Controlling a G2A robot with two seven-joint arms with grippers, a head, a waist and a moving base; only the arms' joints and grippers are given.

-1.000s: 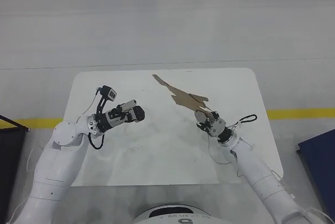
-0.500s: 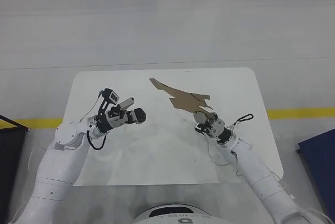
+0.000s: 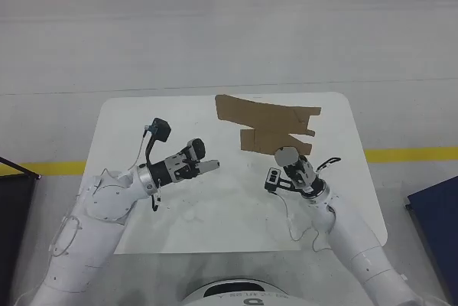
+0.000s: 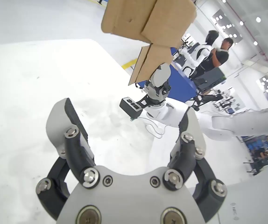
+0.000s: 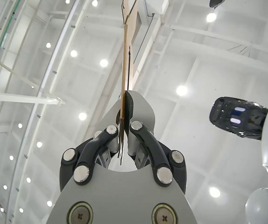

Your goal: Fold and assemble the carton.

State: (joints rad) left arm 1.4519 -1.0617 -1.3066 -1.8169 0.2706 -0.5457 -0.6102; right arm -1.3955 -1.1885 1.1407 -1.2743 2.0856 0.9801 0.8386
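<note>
A flat brown carton (image 3: pixel 265 122) is held up above the right half of the white table (image 3: pixel 137 122), its face turned up toward the top camera. My right gripper (image 3: pixel 287 155) is shut on the carton's lower flap; in the right wrist view the carton (image 5: pixel 125 71) runs edge-on out from between the right gripper's (image 5: pixel 125 104) pads. My left gripper (image 3: pixel 211 163) hovers open over the table's middle, pointing at the carton and well apart from it. From the left wrist, the carton (image 4: pixel 148 12) hangs beyond the open left gripper (image 4: pixel 129 117), with the right gripper (image 4: pixel 160 73) under it.
The table's right edge (image 3: pixel 370 183) runs close beside the right arm. A yellow floor line (image 3: pixel 420 155) passes under the table. A dark blue bin (image 3: pixel 446 214) stands on the floor to the right.
The right gripper has turned the carton from an edge-on tilt to flat-faced toward the top camera. The left gripper has advanced to the right, toward the carton.
</note>
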